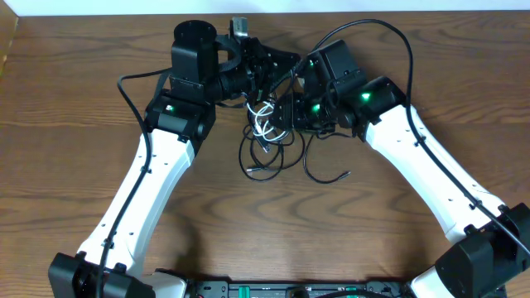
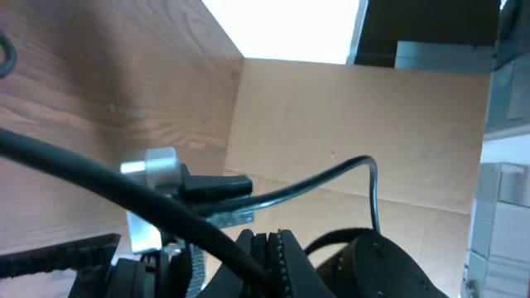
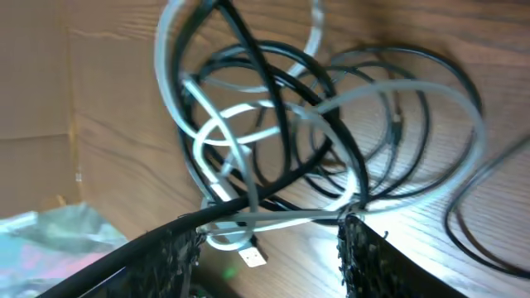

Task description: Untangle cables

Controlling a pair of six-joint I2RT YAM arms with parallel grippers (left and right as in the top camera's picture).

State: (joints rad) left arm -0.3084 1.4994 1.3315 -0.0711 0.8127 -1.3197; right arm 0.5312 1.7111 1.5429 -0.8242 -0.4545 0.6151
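Observation:
The cables lie in a tangle [image 1: 269, 136] at the table's far middle. The short white cable [image 1: 263, 120] loops among two black cables [image 1: 267, 161], and one black end trails to the right [image 1: 327, 175]. My left gripper [image 1: 269, 70] is just behind the tangle. In the left wrist view its fingers [image 2: 277, 244] are pressed together where a black cable [image 2: 124, 186] runs into them. My right gripper [image 1: 286, 114] is over the tangle. In the right wrist view its fingers [image 3: 269, 248] are apart, with the white cable [image 3: 211, 124], its plug [image 3: 252, 255] and black loops [image 3: 414, 99] beyond them.
A silver fitting with a black plug [image 1: 240, 25] is up by my left gripper, and it also shows in the left wrist view [image 2: 153, 170]. A cardboard box [image 2: 348, 124] stands beyond the table. Thick arm cables [image 1: 132, 91] arc beside both wrists.

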